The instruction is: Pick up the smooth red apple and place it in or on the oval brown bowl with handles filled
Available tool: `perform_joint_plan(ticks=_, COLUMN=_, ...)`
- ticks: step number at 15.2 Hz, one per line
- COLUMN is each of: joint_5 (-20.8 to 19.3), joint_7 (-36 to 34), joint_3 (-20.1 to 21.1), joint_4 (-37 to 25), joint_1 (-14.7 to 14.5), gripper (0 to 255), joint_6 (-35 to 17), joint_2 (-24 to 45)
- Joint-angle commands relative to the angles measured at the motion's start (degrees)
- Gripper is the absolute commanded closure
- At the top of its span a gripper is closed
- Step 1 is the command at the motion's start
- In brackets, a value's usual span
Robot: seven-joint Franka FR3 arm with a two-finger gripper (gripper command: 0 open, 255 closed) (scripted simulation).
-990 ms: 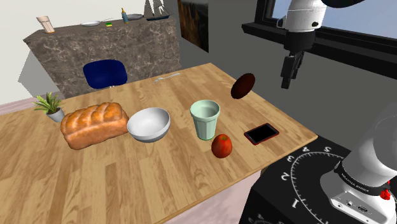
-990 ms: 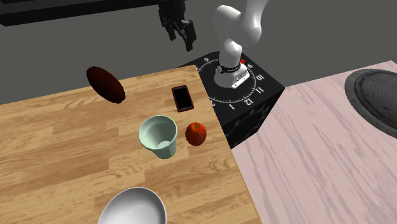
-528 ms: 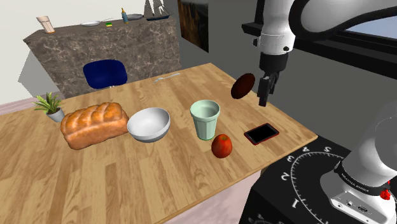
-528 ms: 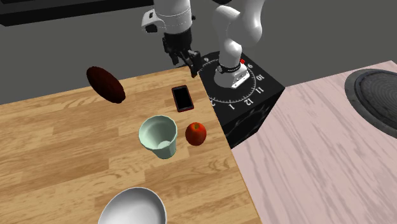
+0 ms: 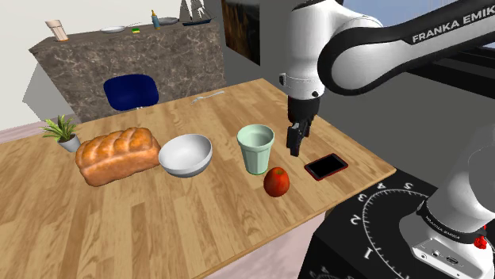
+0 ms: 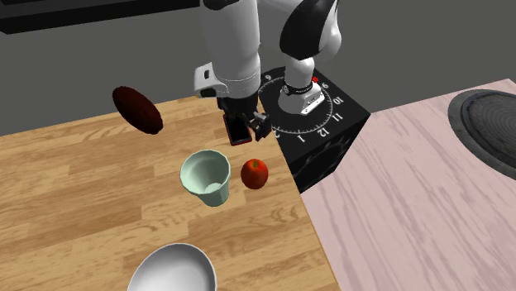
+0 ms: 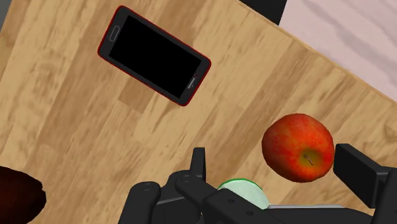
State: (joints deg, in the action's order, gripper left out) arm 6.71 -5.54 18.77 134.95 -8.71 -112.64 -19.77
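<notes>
One each is counted on the bench (image 5: 159, 226): apple (image 5: 276, 181), cup (image 5: 255, 148), phone (image 5: 326, 166), loaf (image 5: 117, 154), plant (image 5: 62, 131), white bowl (image 5: 186, 154), brown bowl (image 6: 136, 108).

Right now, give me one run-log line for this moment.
phase: pre-grasp | tool: open, empty, above table | apple: on table beside cup, untouched | brown bowl: no apple in it

A pale green cup (image 5: 255, 148) stands just beside the red apple (image 5: 276, 181), a phone (image 5: 326, 166) lies near; above the apple is free.
</notes>
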Motion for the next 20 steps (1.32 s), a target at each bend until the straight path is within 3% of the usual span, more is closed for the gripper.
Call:
perform_joint_plan(ticks=1, joint_5=-1.1, joint_7=-1.8, joint_3=2.0, joint_4=-1.1, joint_1=-0.5, gripper=0, joint_6=-2.7, joint_2=3.5)
perform_joint_plan(ticks=7, joint_5=-6.5, joint_7=-7.8, joint_3=6.7, joint_4=-6.2, joint_1=-1.7, gripper=0, joint_6=-8.3, joint_2=14.4)
perform_joint_plan(ticks=14, joint_5=-8.1, joint_7=-9.0, joint_3=6.9, joint_4=-3.0, joint_1=-1.7, gripper=0, joint_6=-14.2, joint_2=17.3)
perform_joint_plan(ticks=20, joint_5=-8.1, joint_7=-9.0, joint_3=6.9, joint_4=-3.0, joint_1=-1.7, gripper=0, joint_6=-14.2, joint_2=17.3)
